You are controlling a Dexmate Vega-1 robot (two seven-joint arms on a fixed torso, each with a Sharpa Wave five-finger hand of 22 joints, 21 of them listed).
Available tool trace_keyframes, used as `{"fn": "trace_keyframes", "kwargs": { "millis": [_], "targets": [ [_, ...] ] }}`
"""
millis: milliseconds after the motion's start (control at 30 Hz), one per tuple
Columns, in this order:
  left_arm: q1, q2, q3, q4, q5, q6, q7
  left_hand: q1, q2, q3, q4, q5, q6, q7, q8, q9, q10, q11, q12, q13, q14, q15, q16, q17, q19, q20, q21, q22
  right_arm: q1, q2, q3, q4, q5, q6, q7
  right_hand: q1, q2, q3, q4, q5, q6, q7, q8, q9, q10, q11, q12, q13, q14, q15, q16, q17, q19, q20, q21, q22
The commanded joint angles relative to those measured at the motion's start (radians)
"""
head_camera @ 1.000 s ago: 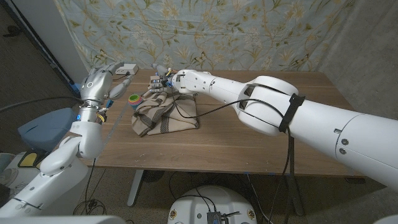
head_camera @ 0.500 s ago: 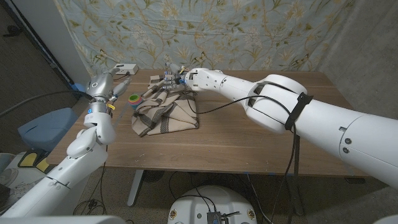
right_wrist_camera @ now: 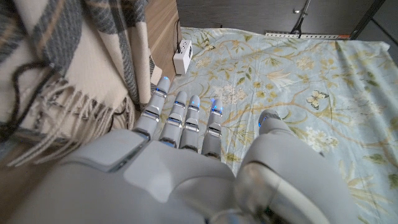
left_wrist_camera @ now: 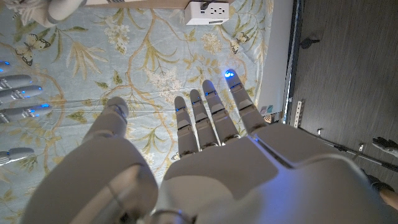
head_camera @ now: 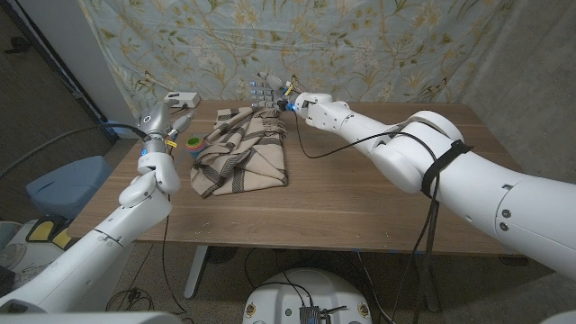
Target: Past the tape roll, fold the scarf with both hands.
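Plaid scarf [head_camera: 239, 155] released; right hand [head_camera: 270, 92] has lifted clear

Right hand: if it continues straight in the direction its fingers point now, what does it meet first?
Probably the flowered curtain behind the table. In the right wrist view the right hand has open fingers aimed at it, with the scarf off to one side. Depth is unclear.

A white power strip [head_camera: 182, 98] at the table's [head_camera: 360, 207] far-left corner — floral cloth [head_camera: 360, 45] behind.
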Motion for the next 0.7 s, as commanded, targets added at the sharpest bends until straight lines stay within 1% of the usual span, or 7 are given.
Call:
{"fn": "trace_keyframes", "kwargs": {
  "millis": [33,67,133,167,300,400,700],
  "targets": [
    [-0.172,-0.023,0.146,0.118,-0.087,0.068,0.001,0.001,-0.020,-0.014,0.001,0.009,0.009,0.003,-0.002,0.004,0.009,0.011,0.002,0.002,0.014,0.005,-0.002,0.001,0.021,0.001,0.014,0.001,-0.022,-0.044,0.111,0.065,-0.125,0.238,0.340,-0.005,0.011,0.001,-0.003,-0.004,0.012,0.004,0.005,0.002,0.013,0.001,0.004,0.002,0.010,0.003,0.010,0.003,0.012,0.001,-0.005,0.005],
    [-0.198,-0.032,0.166,0.139,-0.095,0.078,-0.015,0.002,-0.022,-0.015,0.001,0.010,0.010,0.003,-0.002,0.004,0.011,0.012,0.002,0.002,0.016,0.004,-0.001,0.001,0.024,-0.001,0.015,0.001,-0.027,-0.049,0.114,0.060,-0.122,0.264,0.379,-0.006,0.010,0.000,-0.004,-0.004,0.013,0.005,0.004,0.002,0.013,0.001,0.004,0.002,0.007,0.005,0.009,0.003,0.008,0.001,-0.007,0.005],
    [-0.226,-0.035,0.194,0.161,-0.101,0.091,-0.024,0.008,-0.025,-0.017,0.001,0.012,0.010,0.001,-0.003,0.004,0.022,0.014,0.005,0.002,0.027,0.003,0.001,0.000,0.027,-0.003,0.017,0.001,-0.032,-0.051,0.119,0.057,-0.118,0.288,0.413,-0.007,0.009,-0.001,-0.004,-0.004,0.013,0.006,0.004,0.002,0.012,0.000,0.003,0.002,0.003,0.004,0.007,0.003,0.007,0.002,-0.008,0.005],
    [-0.228,-0.032,0.198,0.161,-0.106,0.093,-0.022,0.010,-0.025,-0.017,0.001,0.013,0.010,0.001,-0.004,0.004,0.023,0.013,0.005,0.001,0.028,0.005,0.000,-0.001,0.028,-0.003,0.017,0.001,-0.031,-0.051,0.119,0.058,-0.118,0.289,0.413,-0.008,0.009,-0.001,-0.004,-0.004,0.013,0.005,0.003,0.002,0.011,-0.001,0.002,0.002,0.003,0.005,0.007,0.003,0.007,0.002,-0.009,0.005],
    [-0.286,-0.050,0.259,0.217,-0.109,0.112,-0.033,0.027,-0.026,-0.016,-0.003,0.016,0.012,-0.001,-0.005,0.004,0.032,0.006,0.006,0.001,0.034,0.004,0.000,-0.002,0.031,-0.003,0.018,0.000,-0.038,-0.056,0.126,0.052,-0.110,0.320,0.460,-0.011,0.006,-0.004,-0.005,-0.005,0.010,0.006,-0.001,0.002,0.009,-0.003,0.000,0.002,-0.003,0.006,0.005,0.002,0.004,0.004,-0.012,0.005],
    [-0.319,-0.060,0.298,0.256,-0.107,0.113,-0.030,0.045,-0.029,-0.016,-0.006,0.019,0.017,0.002,-0.005,0.004,0.040,-0.006,0.007,0.000,0.041,0.000,0.000,-0.003,0.036,-0.004,0.020,0.000,-0.040,-0.060,0.129,0.050,-0.108,0.328,0.474,-0.014,0.005,-0.005,-0.005,-0.005,0.009,0.005,-0.003,0.002,0.008,-0.003,-0.001,0.002,-0.004,0.005,0.005,0.002,0.003,0.006,-0.014,0.005],
    [-0.413,-0.092,0.408,0.372,-0.099,0.116,-0.054,0.105,-0.049,-0.028,-0.008,0.027,0.054,0.002,0.001,0.005,0.100,-0.007,0.018,-0.002,0.091,-0.011,0.009,-0.005,0.076,-0.015,0.034,-0.002,-0.041,-0.065,0.140,0.053,-0.099,0.328,0.485,-0.018,0.002,-0.008,-0.006,-0.004,0.007,0.006,-0.008,0.002,0.006,0.001,-0.004,0.003,-0.005,0.007,0.003,0.001,0.002,0.005,-0.018,0.006]
  ]
}}
